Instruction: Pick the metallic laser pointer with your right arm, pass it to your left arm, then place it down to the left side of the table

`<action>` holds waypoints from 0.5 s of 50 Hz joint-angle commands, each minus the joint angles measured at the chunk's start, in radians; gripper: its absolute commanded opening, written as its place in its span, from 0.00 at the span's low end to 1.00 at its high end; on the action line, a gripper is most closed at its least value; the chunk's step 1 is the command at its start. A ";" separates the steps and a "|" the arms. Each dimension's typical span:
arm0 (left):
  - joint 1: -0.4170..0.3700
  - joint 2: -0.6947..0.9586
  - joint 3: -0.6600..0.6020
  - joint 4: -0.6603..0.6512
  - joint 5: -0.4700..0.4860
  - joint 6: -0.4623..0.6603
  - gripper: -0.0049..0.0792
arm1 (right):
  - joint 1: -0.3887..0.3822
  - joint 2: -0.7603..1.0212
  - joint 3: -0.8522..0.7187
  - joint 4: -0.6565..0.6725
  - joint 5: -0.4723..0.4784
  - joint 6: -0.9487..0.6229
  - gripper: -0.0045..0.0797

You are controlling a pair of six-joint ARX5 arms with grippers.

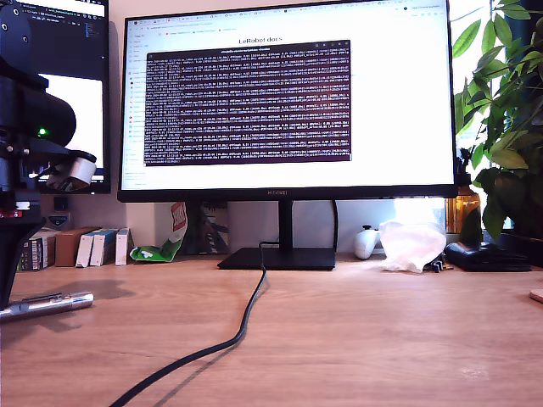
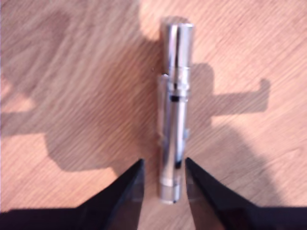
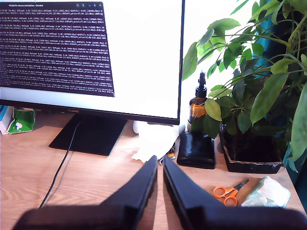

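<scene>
The metallic laser pointer (image 2: 173, 110) lies flat on the wood-grain table (image 2: 72, 72), a slim silver barrel with its wider head pointing away from the camera. My first gripper (image 2: 164, 160) is open and straddles its tail end, one black finger on each side, with a gap showing on one side. In the exterior view the laser pointer (image 1: 47, 303) rests at the far left of the table (image 1: 356, 331), below the black first arm (image 1: 21, 127). My second gripper (image 3: 159, 160) is shut and empty, held above the table facing the monitor and plant.
A large monitor (image 1: 288, 102) on a black stand (image 1: 278, 257) fills the back, and its black cable (image 1: 242, 326) runs forward across the table. At the exterior view's right are crumpled tissue (image 1: 412, 246) and a plant (image 1: 509, 110). Orange scissors (image 3: 230, 190) and a black pouch (image 3: 195, 149) lie near the plant pot.
</scene>
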 commanded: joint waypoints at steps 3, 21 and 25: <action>0.001 0.002 0.047 -0.027 0.016 -0.007 0.33 | 0.006 0.002 -0.002 0.013 0.000 0.001 0.04; 0.031 -0.003 0.276 -0.113 0.029 -0.122 0.04 | 0.005 0.011 -0.002 0.011 0.000 0.006 0.04; 0.032 -0.003 0.313 -0.084 0.050 -0.184 0.04 | 0.005 0.013 -0.002 0.024 0.000 0.034 0.04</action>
